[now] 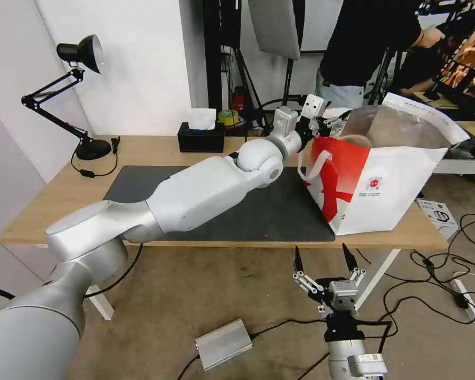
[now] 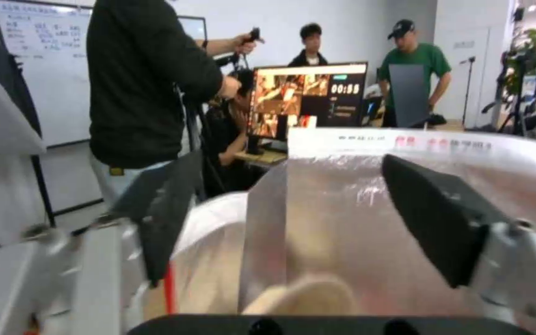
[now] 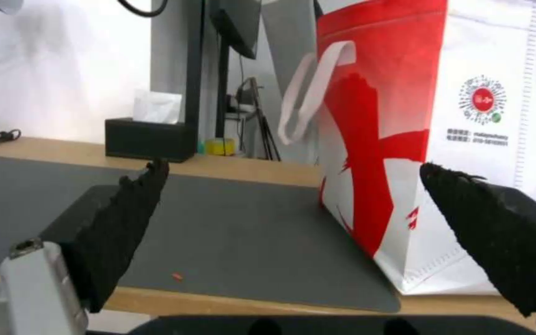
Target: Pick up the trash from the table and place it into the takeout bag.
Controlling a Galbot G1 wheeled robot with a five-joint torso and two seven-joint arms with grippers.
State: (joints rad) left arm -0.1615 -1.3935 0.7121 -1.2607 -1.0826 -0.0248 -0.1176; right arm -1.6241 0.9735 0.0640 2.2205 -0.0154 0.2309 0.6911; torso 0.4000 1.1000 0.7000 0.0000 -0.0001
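The takeout bag [image 1: 390, 190], white with a red panel and foil lining, stands open on the right end of the table [image 1: 142, 150]. My left arm reaches across the table, and my left gripper [image 1: 330, 122] hangs open at the bag's near rim, holding nothing. In the left wrist view, my left gripper [image 2: 299, 223] spreads its dark fingers [image 2: 163, 218] over the foil lining. A beige piece of trash [image 2: 305, 293] lies below them inside the bag, seen in the head view as the beige bowl [image 1: 356, 140]. My right gripper [image 1: 322, 253] waits open in front of the table, facing the bag [image 3: 466, 116].
A dark grey mat [image 1: 269, 211] covers the table's middle, with a tiny red scrap [image 1: 267, 235] near its front edge. A black tissue box [image 1: 200, 138] and a black desk lamp [image 1: 82, 53] stand at the back. Cables and a silver box [image 1: 224, 343] lie on the floor.
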